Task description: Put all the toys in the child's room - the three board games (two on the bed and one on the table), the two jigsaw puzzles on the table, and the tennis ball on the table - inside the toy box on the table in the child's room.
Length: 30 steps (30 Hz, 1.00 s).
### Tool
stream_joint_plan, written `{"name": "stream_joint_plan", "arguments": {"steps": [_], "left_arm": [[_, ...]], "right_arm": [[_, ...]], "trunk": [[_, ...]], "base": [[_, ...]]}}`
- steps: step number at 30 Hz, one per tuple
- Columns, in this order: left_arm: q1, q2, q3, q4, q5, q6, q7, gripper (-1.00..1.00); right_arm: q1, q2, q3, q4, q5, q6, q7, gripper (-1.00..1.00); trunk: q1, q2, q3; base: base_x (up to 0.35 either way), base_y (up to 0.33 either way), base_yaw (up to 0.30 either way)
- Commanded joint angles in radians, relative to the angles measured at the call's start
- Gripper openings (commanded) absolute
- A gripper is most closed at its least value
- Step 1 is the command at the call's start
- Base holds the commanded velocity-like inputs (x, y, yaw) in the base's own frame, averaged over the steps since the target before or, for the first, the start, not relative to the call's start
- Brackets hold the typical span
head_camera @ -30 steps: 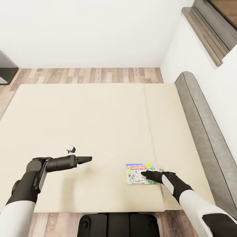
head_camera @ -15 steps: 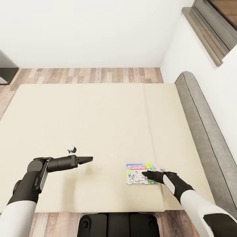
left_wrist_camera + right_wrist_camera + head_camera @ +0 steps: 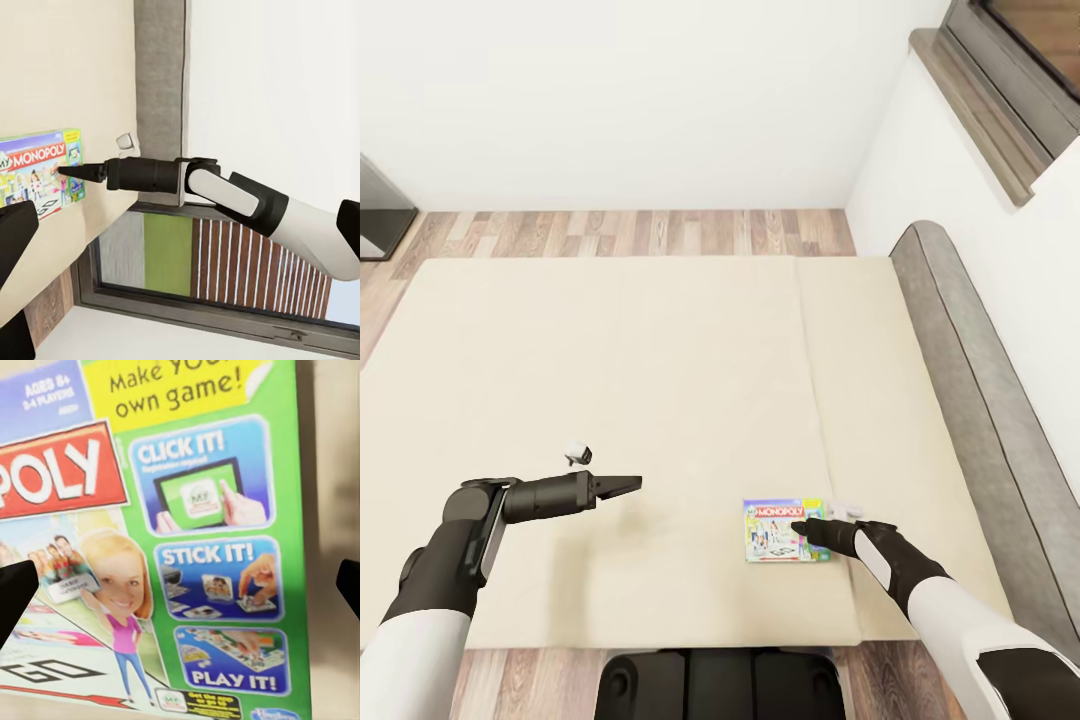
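One board game (image 3: 784, 530), a thin Monopoly box with white-green print and red lettering, lies flat on the cream mattress of the bed (image 3: 640, 370), near its front edge and just left of the seam. My right gripper (image 3: 800, 527) hovers low over the box's right part. It is open, with one dark finger (image 3: 13, 596) at each side of the right wrist view and the box lid (image 3: 172, 547) between them. The left wrist view shows the same box (image 3: 41, 171) under the right gripper's tip. My left gripper (image 3: 632, 485) is open over bare mattress, well left of the box.
A grey padded headboard (image 3: 960, 390) runs along the bed's right side under a white wall and a window ledge (image 3: 975, 110). Wood-plank floor (image 3: 640, 230) lies beyond the bed. A dark cabinet (image 3: 375, 215) stands at far left. My base (image 3: 720, 685) is against the bed's front edge.
The whole head view has shifted slightly, so the camera moved. Both arms and the Monopoly box stay almost where they were.
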Motion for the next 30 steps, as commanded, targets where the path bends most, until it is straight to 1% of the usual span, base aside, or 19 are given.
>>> {"name": "stream_joint_plan", "arguments": {"steps": [1,8,30], "left_arm": [[0.0,0.0,0.001,-0.001,-0.008,0.01,-0.008,1.0],[0.0,0.0,0.001,-0.001,-0.009,0.01,-0.008,1.0],[0.0,0.0,0.002,-0.001,-0.007,0.01,-0.008,1.0]], "right_arm": [[0.0,-0.001,0.008,-0.002,-0.009,0.004,-0.001,1.0],[0.0,0.0,0.009,-0.003,-0.009,0.002,0.001,1.0],[0.0,-0.003,0.007,-0.005,-0.009,-0.003,0.023,1.0]], "trunk": [[0.001,-0.001,0.0],[0.001,-0.001,0.004],[0.001,-0.001,0.005]], "base": [[0.0,0.0,0.0],[0.0,0.0,0.0],[0.0,0.0,0.0]]}}
